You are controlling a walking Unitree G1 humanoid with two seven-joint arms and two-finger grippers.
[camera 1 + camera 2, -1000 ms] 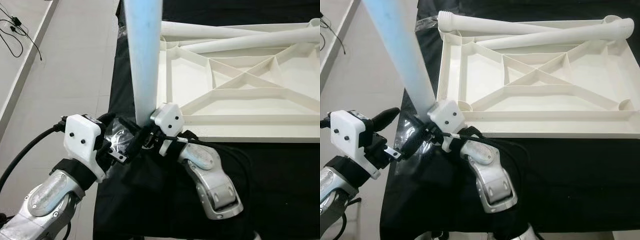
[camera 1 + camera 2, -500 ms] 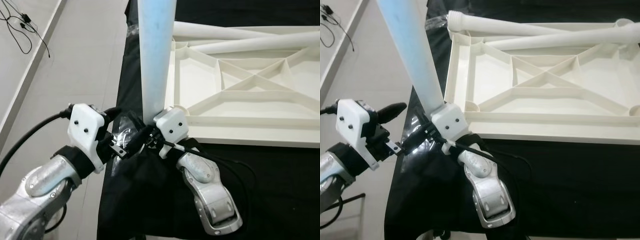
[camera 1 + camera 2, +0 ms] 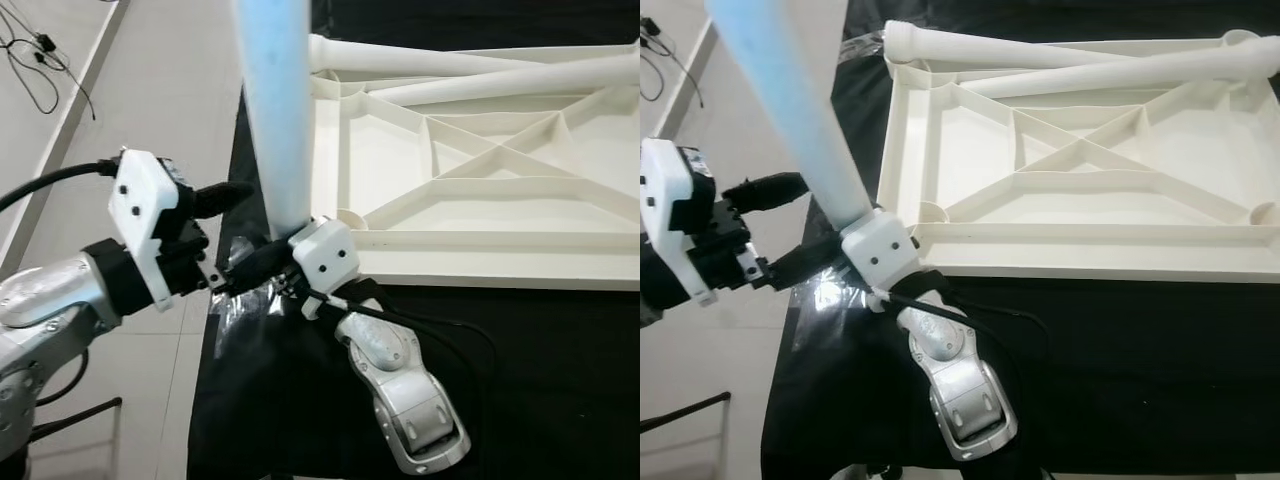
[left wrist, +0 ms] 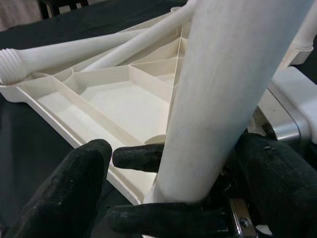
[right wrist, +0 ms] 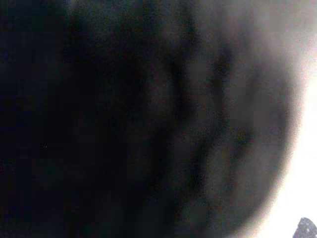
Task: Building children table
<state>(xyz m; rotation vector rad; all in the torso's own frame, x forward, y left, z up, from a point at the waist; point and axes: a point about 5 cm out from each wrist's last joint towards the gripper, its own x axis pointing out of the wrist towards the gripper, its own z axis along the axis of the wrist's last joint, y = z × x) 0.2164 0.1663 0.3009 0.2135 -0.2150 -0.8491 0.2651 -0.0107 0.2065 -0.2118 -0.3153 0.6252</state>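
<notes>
At the near-left corner of the upturned white tabletop (image 3: 480,160), the right gripper (image 3: 268,262) is clamped around the foot of a white table leg (image 3: 272,110) that stands nearly upright, rising out of the top of the head views. The left gripper (image 4: 148,183) sits just beside it on the outer side, its black fingers (image 4: 163,218) spread apart on either side of the same leg's base without pressing on it, as far as the left wrist view shows. Just inside that corner a round socket (image 3: 931,212) is visible in the ribbed underside, and the leg's lower end hangs right next to it rather than plainly seated; whether any thread has caught cannot be told. A crumpled clear plastic bag (image 3: 240,295) lies on the black cloth (image 3: 540,380) below the grippers. Along the far edge of the tabletop two more legs (image 3: 1060,62) lie loose across the ribs, one with its threaded end at the far-left corner. By these signs the build looks early: no leg is clearly fixed, one is being fitted, and the others remain to be mounted.
</notes>
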